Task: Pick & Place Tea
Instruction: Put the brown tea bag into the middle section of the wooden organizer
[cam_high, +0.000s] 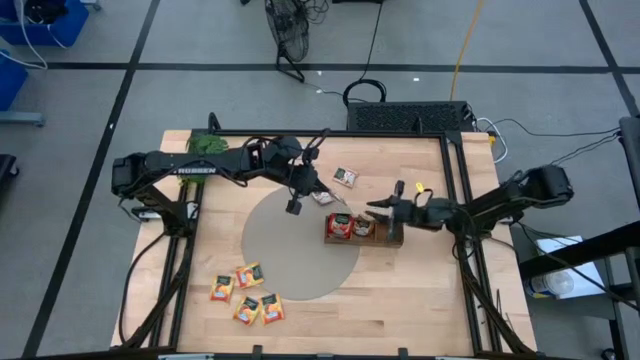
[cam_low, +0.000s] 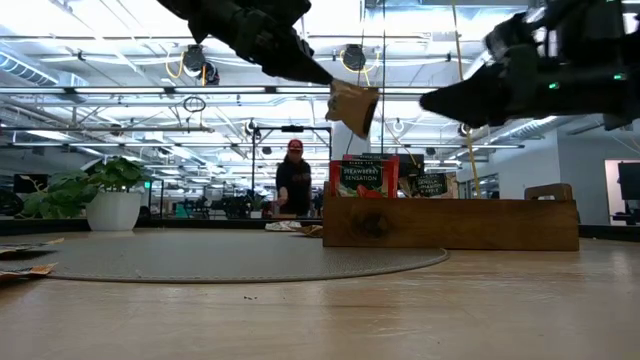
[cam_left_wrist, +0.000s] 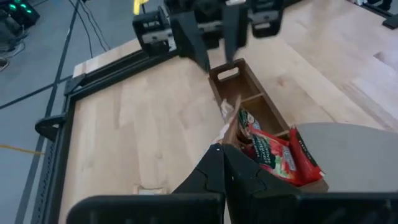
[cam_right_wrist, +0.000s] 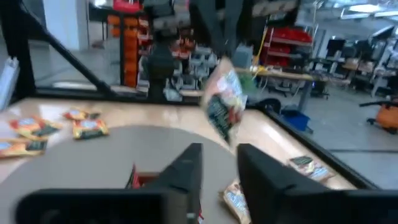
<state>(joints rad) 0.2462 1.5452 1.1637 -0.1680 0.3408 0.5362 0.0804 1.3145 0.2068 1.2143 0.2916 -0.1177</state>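
Tea sachets are thin, flat paper squares: judged very light, limp and easily creased, best pinched at an edge or corner.

High view: the left gripper (cam_high: 318, 192) holds one grey-white sachet (cam_high: 323, 197) above the surface, near the wooden tray (cam_high: 392, 239). Red sachets (cam_high: 340, 226) stand in the tray's end compartment. Another sachet (cam_high: 346, 177) lies flat on the pale wood surface (cam_high: 420, 300); orange-yellow ones (cam_high: 248, 295) cluster at the grey round mat's (cam_high: 290, 250) edge. The right gripper (cam_high: 385, 206) hovers at the tray, jaws parted and empty.

Low view: the held sachet (cam_low: 353, 106) hangs tilted from one corner, clear of the tray (cam_low: 450, 224), above the upright red packet (cam_low: 362, 180).

Left wrist view: jaws closed on the sachet's (cam_left_wrist: 229, 117) edge, above the tray's compartments (cam_left_wrist: 249, 102).

Right wrist view: the sachet (cam_right_wrist: 222, 106) dangles ahead of the open fingers (cam_right_wrist: 186, 169), glossy and slightly curled.
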